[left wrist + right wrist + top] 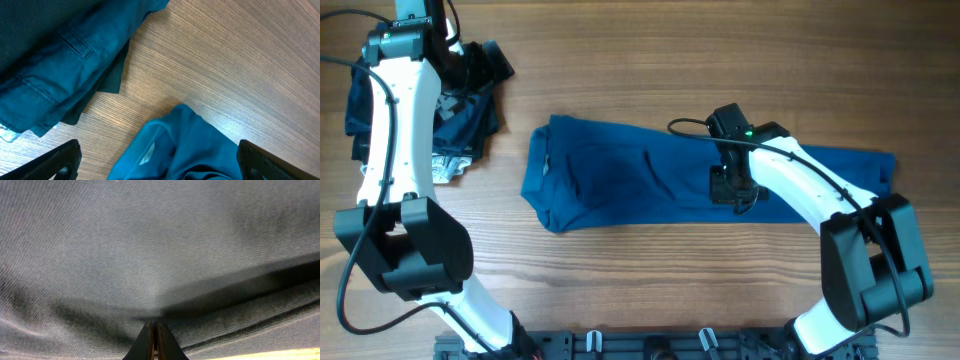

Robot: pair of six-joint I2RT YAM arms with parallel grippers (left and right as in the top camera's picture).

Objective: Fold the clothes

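Note:
The medium-blue trousers lie flat as a long band across the middle of the table, waist end to the left. Their white waistband label shows in the left wrist view (185, 145). My right gripper (732, 190) sits on the trousers' right half near their lower edge. In the right wrist view its fingers (154, 326) are shut together on the knit fabric (150, 245), with creases running from the tips. My left gripper (470, 62) is at the far left over the dark pile. Its jaws (160, 165) are wide open and empty.
A pile of dark navy, black and grey garments (460, 120) lies at the far left, seen close in the left wrist view (50, 65). Bare wooden table (670, 60) surrounds the trousers. A black rail runs along the front edge (650, 345).

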